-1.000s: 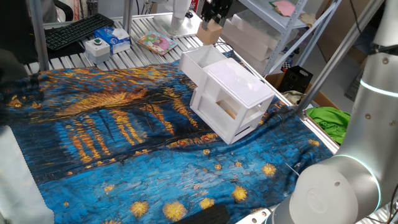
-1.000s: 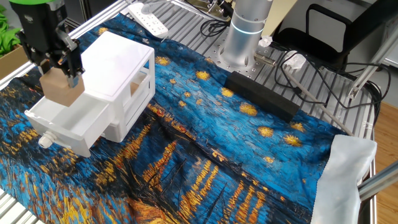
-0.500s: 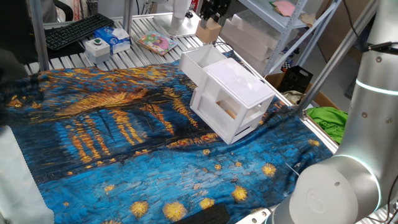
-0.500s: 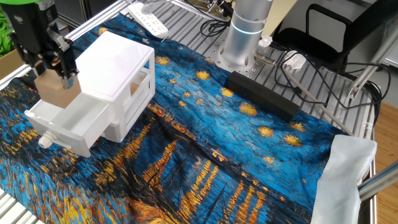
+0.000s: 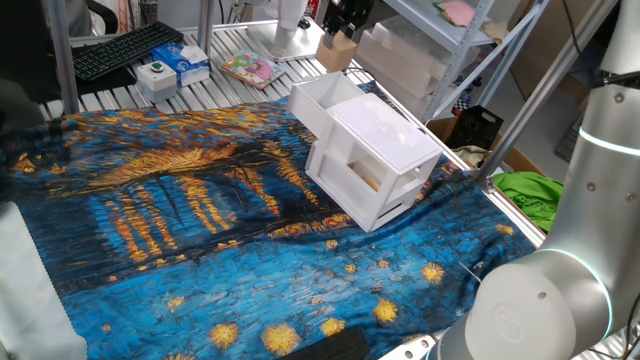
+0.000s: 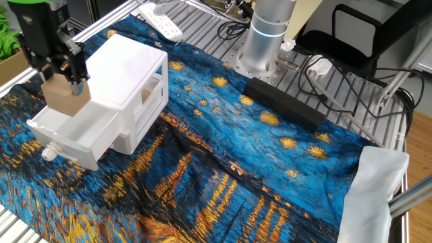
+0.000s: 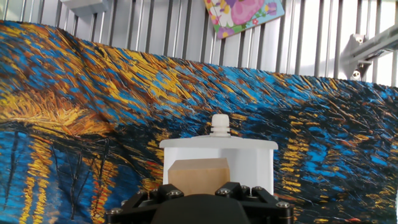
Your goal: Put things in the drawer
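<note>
My gripper [image 6: 63, 82] is shut on a tan cube-shaped block [image 6: 65, 98] and holds it just above the pulled-out upper drawer [image 6: 73, 130] of the white cabinet [image 6: 129, 67]. From the opposite side, the block [image 5: 340, 50] hangs at the far end of the drawer [image 5: 322, 98], a little above its rim. In the hand view the block [image 7: 198, 175] sits between the black finger mounts, with the drawer's front wall [image 7: 217, 145] and its white knob [image 7: 220, 124] straight ahead. The drawer's floor is mostly hidden.
The cabinet stands on a blue and orange patterned cloth [image 6: 223, 155]. Behind it lie a button box [image 5: 156, 74], a keyboard [image 5: 125, 47] and a colourful book [image 5: 250, 68]. A black bar [image 6: 283, 102] lies near the arm's base [image 6: 266, 37]. A metal shelf frame [image 5: 470, 60] rises beside the cabinet.
The gripper with the block drifted slightly towards the drawer's outer end half a second ago and has come back; it stays shut on the block above the drawer.
</note>
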